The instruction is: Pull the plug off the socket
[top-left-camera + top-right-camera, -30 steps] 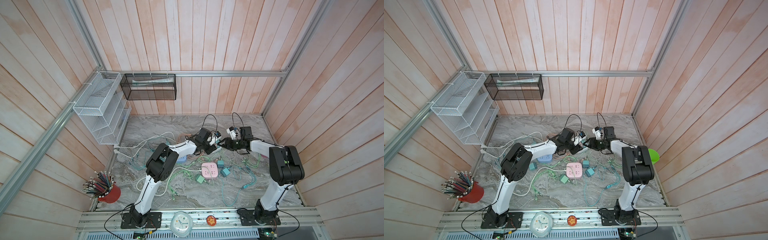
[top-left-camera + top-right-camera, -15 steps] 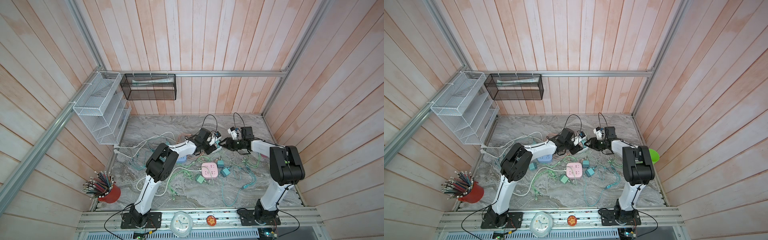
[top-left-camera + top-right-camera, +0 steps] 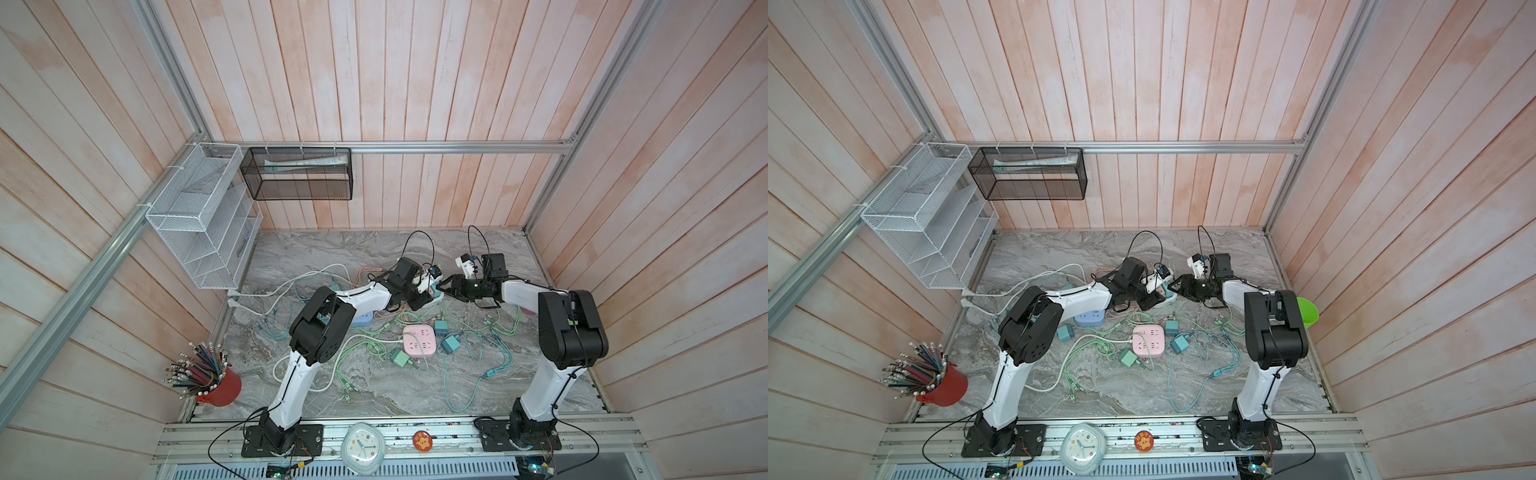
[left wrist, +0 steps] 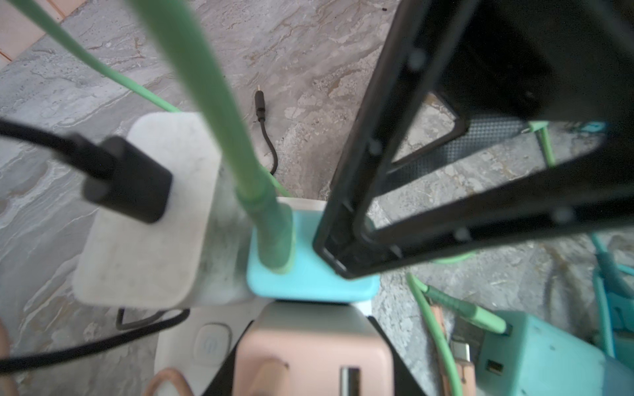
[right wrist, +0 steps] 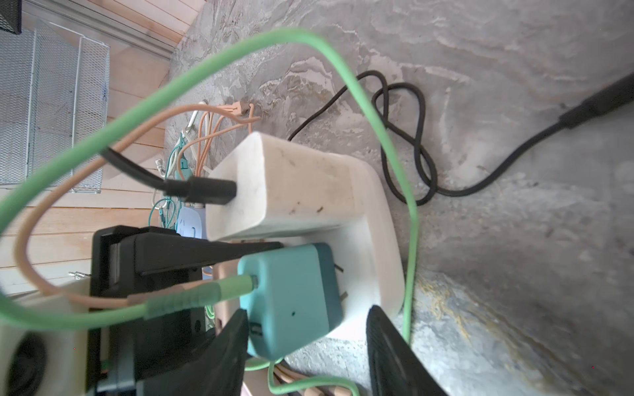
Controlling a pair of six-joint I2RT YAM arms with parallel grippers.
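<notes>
Marbled tabletop [image 5: 480,68] bears a teal plug [image 5: 291,298], prongs exposed.

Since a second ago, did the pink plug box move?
No. The pink plug box sits just as far from the clock on the front rail as before.

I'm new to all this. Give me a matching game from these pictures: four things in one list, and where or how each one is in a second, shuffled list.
Things
1. teal plug
2. white plug
3. pink socket cube
4. red cup

Places or states
A. holds pencils, front left in both top views
B. metal prongs showing, partly out of the white socket block
C. has a black cable stuck in its end
D. lies flat mid-table, socket holes up

Pairs: 1-B, 2-C, 3-D, 4-A
</notes>
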